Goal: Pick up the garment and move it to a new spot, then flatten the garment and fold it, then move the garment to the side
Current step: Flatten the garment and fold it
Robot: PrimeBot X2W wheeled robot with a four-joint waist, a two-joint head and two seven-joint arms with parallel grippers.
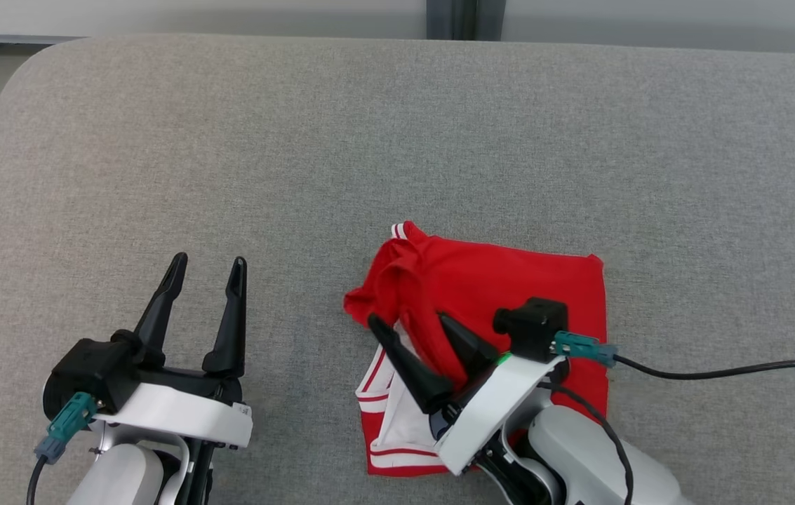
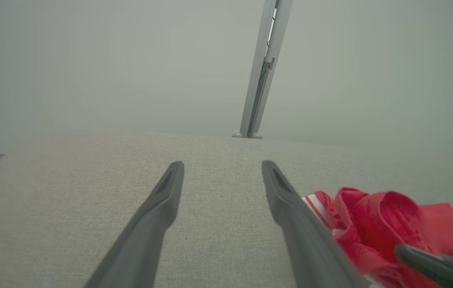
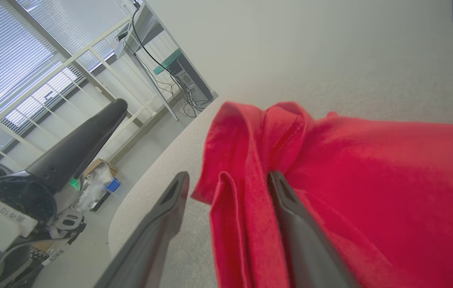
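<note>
Evidently the soft garment (light, floppy) wants gripping at its bunched edge; right gripper gapes empty.

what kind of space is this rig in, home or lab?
Probably an office or lab: window blinds, a desk with trailing cables and a computer tower in the right wrist view. The red garment lies on a grey fabric-covered table.
</note>
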